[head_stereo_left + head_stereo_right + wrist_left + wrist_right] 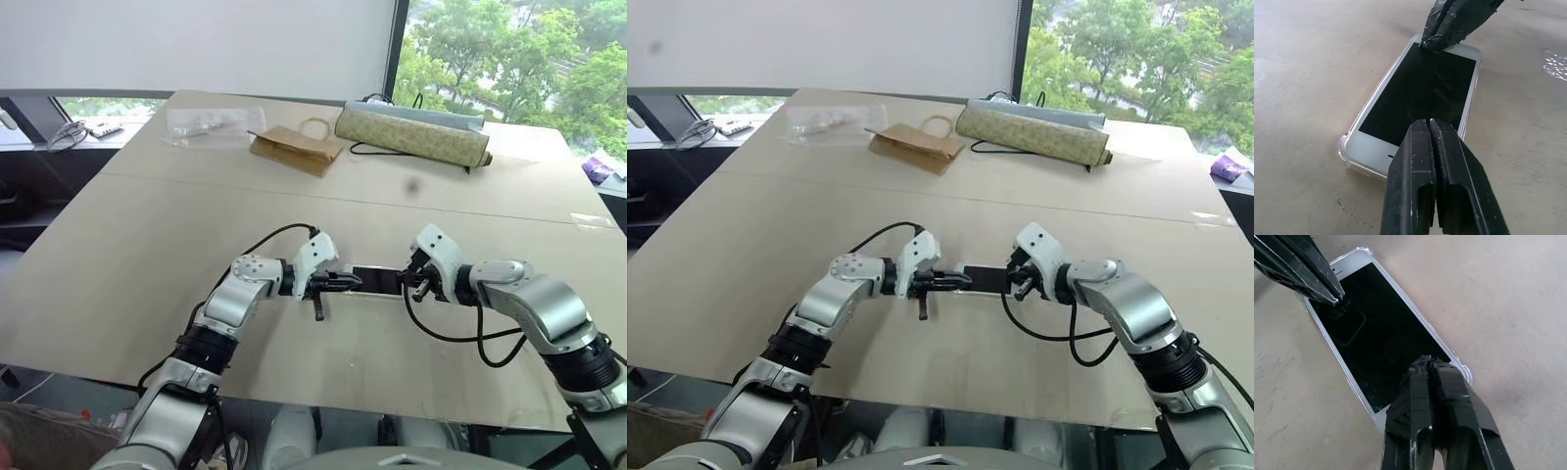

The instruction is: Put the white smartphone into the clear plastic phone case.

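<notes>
Worktop point(147, 255) carries the phone point(1420, 93) flat and screen up between the two arms, its long axis running from one gripper to the other. It lies inside the case point(1346, 147), whose clear rim shows around the white edge and juts out at the corners; whether every corner is seated I cannot tell. Left fingers point(1420, 161) are clenched together, empty, their tips over the screen at one end. Right fingers point(1435, 382) are likewise clenched and empty, tips on the screen at the far end. Judged from this, pressing down is what remains.
</notes>
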